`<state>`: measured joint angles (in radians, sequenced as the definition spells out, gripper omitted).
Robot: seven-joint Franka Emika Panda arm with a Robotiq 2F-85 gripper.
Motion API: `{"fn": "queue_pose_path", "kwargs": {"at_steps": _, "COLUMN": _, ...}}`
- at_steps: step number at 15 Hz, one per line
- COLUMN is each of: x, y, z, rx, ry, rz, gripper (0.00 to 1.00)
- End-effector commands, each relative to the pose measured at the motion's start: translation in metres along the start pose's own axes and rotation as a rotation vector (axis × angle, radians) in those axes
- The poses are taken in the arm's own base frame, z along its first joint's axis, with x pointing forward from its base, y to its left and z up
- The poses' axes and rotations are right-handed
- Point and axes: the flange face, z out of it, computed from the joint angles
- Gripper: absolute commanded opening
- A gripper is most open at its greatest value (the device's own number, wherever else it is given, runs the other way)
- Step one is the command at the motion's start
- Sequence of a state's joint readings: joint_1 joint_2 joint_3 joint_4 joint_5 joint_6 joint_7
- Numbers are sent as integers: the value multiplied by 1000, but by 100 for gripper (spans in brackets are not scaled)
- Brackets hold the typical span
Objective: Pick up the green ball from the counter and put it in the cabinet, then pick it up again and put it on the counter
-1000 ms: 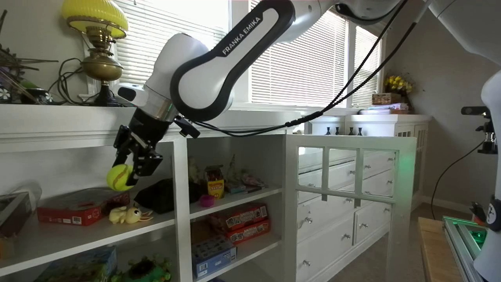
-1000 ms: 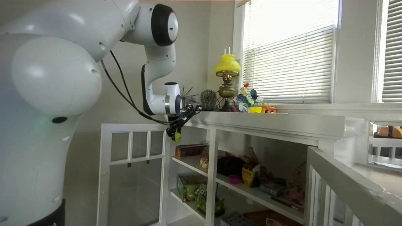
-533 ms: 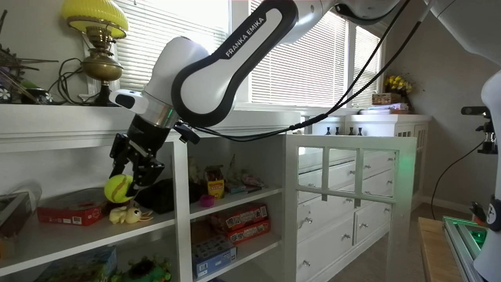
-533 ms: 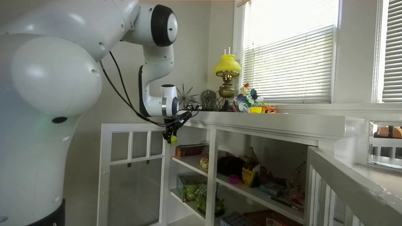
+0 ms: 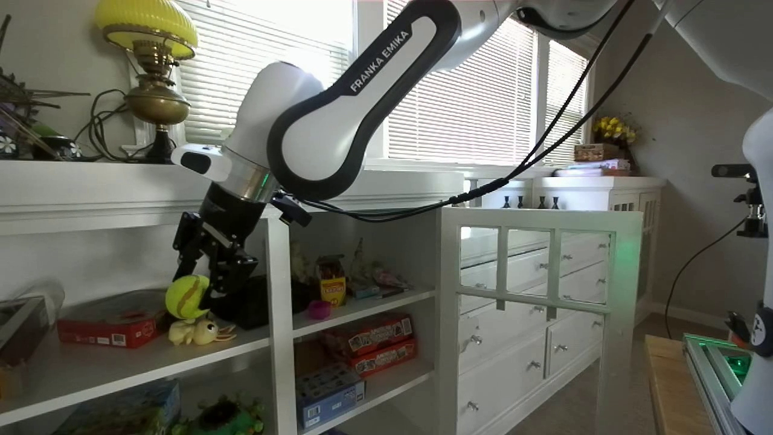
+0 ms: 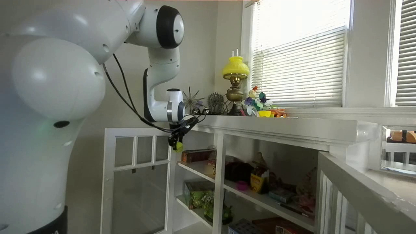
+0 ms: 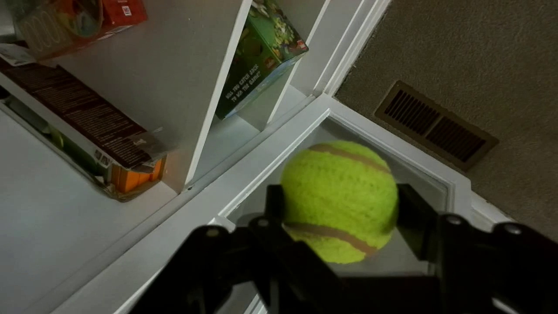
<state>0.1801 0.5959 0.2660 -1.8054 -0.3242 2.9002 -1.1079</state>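
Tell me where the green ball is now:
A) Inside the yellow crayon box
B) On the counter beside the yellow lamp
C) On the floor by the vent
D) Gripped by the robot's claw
D: in the wrist view, the claw has its two black fingers against opposite sides of the green ball.

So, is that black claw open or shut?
The gripper is shut on the green ball: in the wrist view, its fingers meet opposite sides of it, with no visible gap.
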Motion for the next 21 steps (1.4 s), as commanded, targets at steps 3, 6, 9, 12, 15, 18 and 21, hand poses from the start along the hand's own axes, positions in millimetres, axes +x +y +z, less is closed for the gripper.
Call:
{"fn": "queue_pose_path", "kwargs": {"at_steps": 3, "x": 1, "y": 0, "z": 1, "rx": 0, "ry": -1, "rz": 1, "gripper": 65}}
{"fn": "queue_pose_path", "kwargs": {"at_steps": 6, "x": 1, "y": 0, "z": 1, "rx": 0, "ry": -1, "rz": 1, "gripper": 65}}
{"fn": "queue_pose_path", "kwargs": {"at_steps": 9, "x": 1, "y": 0, "z": 1, "rx": 0, "ry": -1, "rz": 1, "gripper": 65}}
{"fn": "queue_pose_path", "kwargs": {"at_steps": 12, "x": 1, "y": 0, "z": 1, "rx": 0, "ry": -1, "rz": 1, "gripper": 65}}
{"fn": "queue_pose_path", "kwargs": {"at_steps": 15, "x": 1, "y": 0, "z": 4, "rx": -10, "ry": 15, "rz": 24, "gripper": 40}}
{"fn": "queue_pose_path", "kwargs": {"at_steps": 18, "x": -1, "y": -2, "z": 27, "rx": -83, "ry": 36, "rz": 96, "gripper": 40}}
{"fn": "queue_pose_path", "kwargs": {"at_steps": 21, "x": -4, "y": -11, "z": 57, "rx": -113, "ry": 64, "rz": 175, "gripper": 40}}
